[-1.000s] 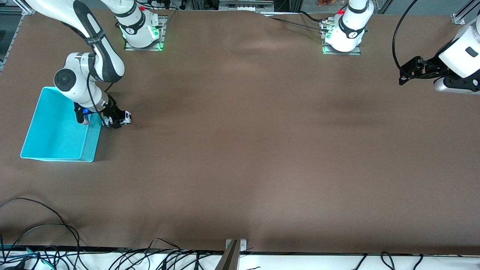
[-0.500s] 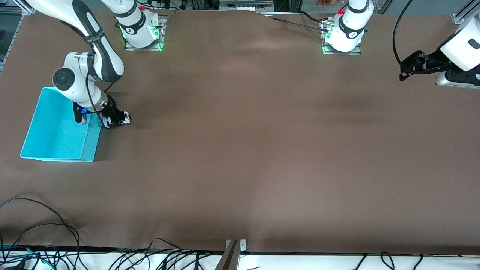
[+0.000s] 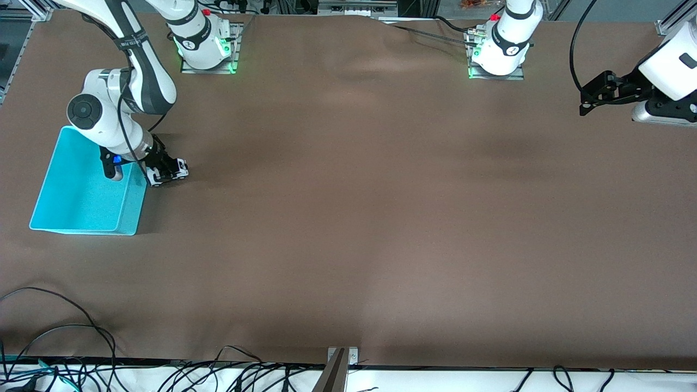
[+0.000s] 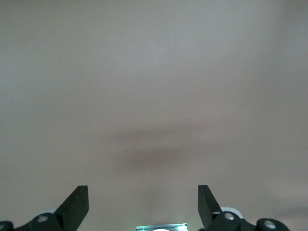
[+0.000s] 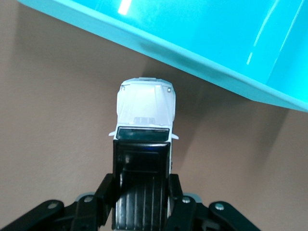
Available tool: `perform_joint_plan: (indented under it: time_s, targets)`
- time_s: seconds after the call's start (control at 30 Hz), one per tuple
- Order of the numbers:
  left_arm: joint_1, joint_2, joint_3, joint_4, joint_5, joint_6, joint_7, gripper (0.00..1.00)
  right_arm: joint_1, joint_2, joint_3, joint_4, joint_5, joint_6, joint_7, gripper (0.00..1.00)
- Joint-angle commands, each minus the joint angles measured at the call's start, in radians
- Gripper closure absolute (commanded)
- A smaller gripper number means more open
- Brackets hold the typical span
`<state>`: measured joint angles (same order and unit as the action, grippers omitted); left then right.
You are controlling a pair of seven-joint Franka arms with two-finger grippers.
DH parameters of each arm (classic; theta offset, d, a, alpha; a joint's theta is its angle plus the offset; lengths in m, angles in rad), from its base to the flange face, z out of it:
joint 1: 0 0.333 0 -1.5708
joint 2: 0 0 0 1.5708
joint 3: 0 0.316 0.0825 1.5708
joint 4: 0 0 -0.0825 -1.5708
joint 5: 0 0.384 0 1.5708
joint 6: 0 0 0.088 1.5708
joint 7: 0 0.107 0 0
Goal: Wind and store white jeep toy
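Note:
The white jeep toy (image 3: 170,172) is small and boxy with a black roof, held just beside the turquoise bin (image 3: 60,188) at the right arm's end of the table. My right gripper (image 3: 161,173) is shut on it, its fingers pressed to both sides of the black roof. In the right wrist view the jeep (image 5: 145,106) points its white hood toward the bin's wall (image 5: 192,45), with the gripper (image 5: 143,190) clamped on its rear. My left gripper (image 3: 589,102) is open and empty, up over the left arm's end of the table; in its wrist view the gripper (image 4: 143,204) shows only bare brown cloth.
The brown cloth-covered table (image 3: 348,218) stretches wide between the arms. Loose black cables (image 3: 65,337) lie along the table's edge nearest the front camera. A metal bracket (image 3: 340,356) sits at the middle of that edge.
My right arm has shifted slightly toward the bin with the jeep in its grip. My left gripper has barely moved.

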<state>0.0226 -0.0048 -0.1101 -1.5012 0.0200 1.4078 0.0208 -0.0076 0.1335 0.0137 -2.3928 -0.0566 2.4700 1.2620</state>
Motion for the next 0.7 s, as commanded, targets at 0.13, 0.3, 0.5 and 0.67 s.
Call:
perform_joint_plan:
  time_s: [0.13,0.3,0.5,0.67]
  targets:
    - [-0.003,0.006,-0.003,0.027,0.017,-0.026,-0.005,0.0,0.003,-0.04,0.044,0.142,-0.026,-0.219,-0.003,1.0]
    - [-0.003,0.006,-0.002,0.027,0.017,-0.026,-0.005,0.0,0.003,-0.04,0.068,0.228,-0.026,-0.336,-0.048,1.0]
    - [0.0,0.008,-0.002,0.027,0.017,-0.024,-0.005,0.0,0.003,-0.046,0.066,0.283,-0.025,-0.445,-0.22,1.0]
    - [0.0,0.008,-0.002,0.027,0.017,-0.026,-0.005,0.0,0.0,-0.048,0.029,0.323,-0.029,-0.516,-0.369,1.0]
